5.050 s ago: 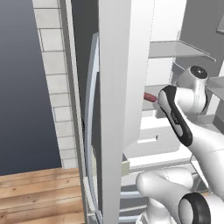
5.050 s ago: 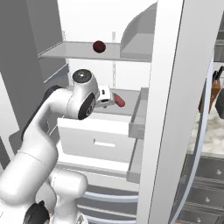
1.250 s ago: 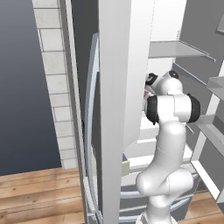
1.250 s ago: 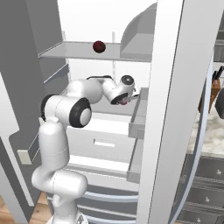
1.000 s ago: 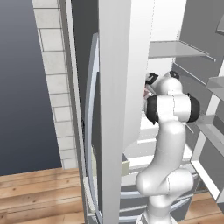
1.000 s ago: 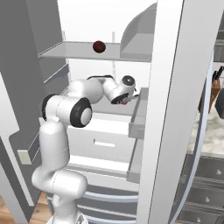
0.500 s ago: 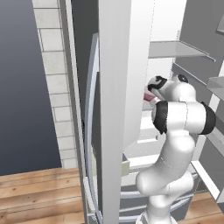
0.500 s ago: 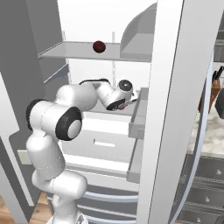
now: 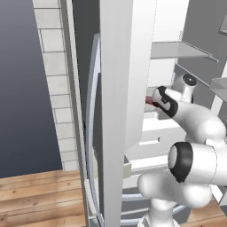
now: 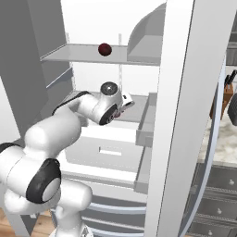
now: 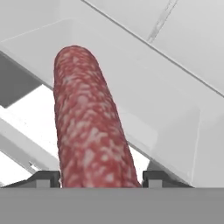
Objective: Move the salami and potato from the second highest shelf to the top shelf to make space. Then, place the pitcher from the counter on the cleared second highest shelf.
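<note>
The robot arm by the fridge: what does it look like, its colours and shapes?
The arm is glossy white, built of fat rounded tube sections that bulge at each bend. The joints carry dark grey to black bands and round caps. The hand view shows two small dark finger tips. No cables show.

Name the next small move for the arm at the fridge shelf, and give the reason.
Probably keep the fingers closed on the dark red speckled salami and lift it toward the top shelf. In the hand view it fills the space between the two tips with practically no gap, so it looks gripped.
</note>
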